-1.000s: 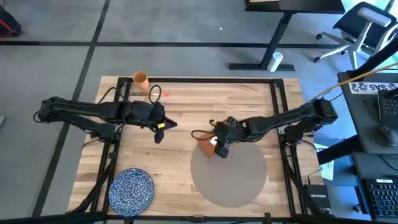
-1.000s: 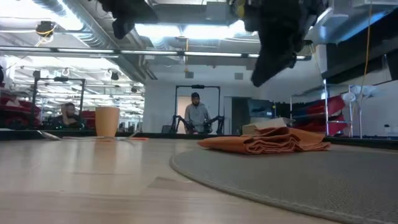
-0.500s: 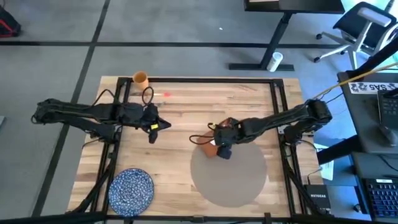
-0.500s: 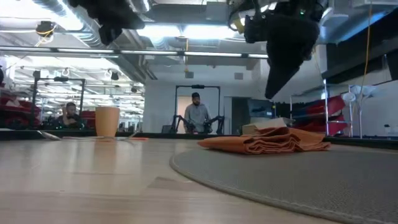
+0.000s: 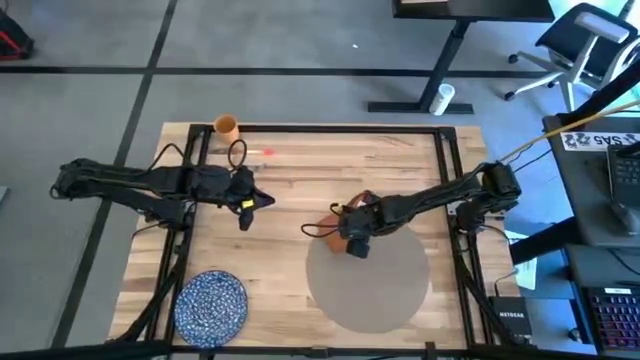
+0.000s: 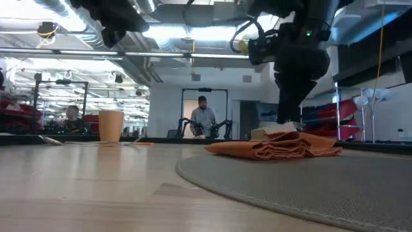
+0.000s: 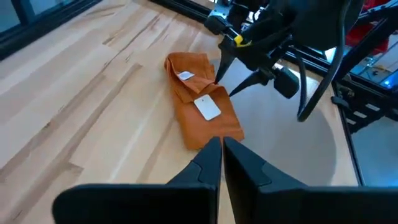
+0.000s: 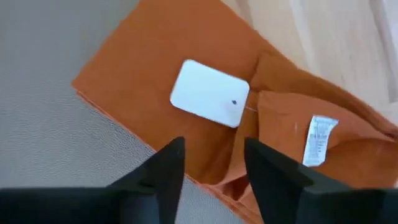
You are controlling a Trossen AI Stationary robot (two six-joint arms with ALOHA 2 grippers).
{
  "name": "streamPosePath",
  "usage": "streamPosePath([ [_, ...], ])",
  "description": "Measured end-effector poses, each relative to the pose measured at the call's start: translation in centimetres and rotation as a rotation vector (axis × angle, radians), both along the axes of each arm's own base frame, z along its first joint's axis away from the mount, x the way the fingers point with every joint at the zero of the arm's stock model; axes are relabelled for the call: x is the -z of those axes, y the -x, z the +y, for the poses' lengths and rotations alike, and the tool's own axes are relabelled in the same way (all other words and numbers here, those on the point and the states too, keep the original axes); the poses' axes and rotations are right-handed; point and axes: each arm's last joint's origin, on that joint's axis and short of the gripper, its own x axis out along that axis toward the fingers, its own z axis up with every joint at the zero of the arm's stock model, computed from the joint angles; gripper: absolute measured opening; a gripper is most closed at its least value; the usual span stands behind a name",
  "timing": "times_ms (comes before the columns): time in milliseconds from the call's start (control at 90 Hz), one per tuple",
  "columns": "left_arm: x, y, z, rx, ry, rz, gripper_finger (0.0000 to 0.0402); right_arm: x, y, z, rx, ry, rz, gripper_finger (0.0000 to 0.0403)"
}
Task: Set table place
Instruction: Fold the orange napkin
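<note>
In the low view the right gripper (image 6: 288,119) has dropped from high in the frame to just above the napkin (image 6: 275,147), fingertips almost on the cloth; a second ago it hung well above. Its fingers (image 8: 163,169) stand narrowly apart, holding nothing, aimed at the fold beside the white tag (image 8: 209,93). The napkin lies at centre frame in the high view, half on the mat (image 5: 372,275), half on the table (image 5: 320,165). This reads as the start of a grasp on the napkin. The left gripper (image 5: 250,205), left of centre, has pulled back and is closed, empty. The plate (image 5: 211,303) waits at lower left, the cup (image 5: 226,126) at upper left.
</note>
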Motion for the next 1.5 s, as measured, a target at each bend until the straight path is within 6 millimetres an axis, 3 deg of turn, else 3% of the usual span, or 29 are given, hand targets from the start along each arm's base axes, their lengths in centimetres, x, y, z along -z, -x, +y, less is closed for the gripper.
streamPosePath([
  [233,0.0,0.0,0.0,0.0,-0.025,0.002,0.0,0.5,0.7,-0.3,0.086,0.048,0.069,0.0263],
  [467,0.0,0.0,0.0,0.019,-0.059,0.007,0.0,0.9,0.5,-0.5,0.151,0.061,0.066,0.0272],
  [844,0.3,0.2,0.0,0.029,-0.077,0.052,0.0,1.8,0.1,-1.1,0.197,0.081,0.073,0.0211],
  [1211,0.4,0.2,0.0,0.032,-0.082,0.059,0.0,2.6,0.1,-1.1,0.231,0.075,0.108,0.0195],
  [1356,0.4,0.2,0.0,0.033,-0.083,0.061,0.0,2.6,0.2,-1.2,0.268,0.081,0.107,0.015],
  [1500,0.4,0.2,0.0,0.034,-0.084,0.065,0.0,2.6,0.2,-1.1,0.3,0.074,0.094,0.0072],
])
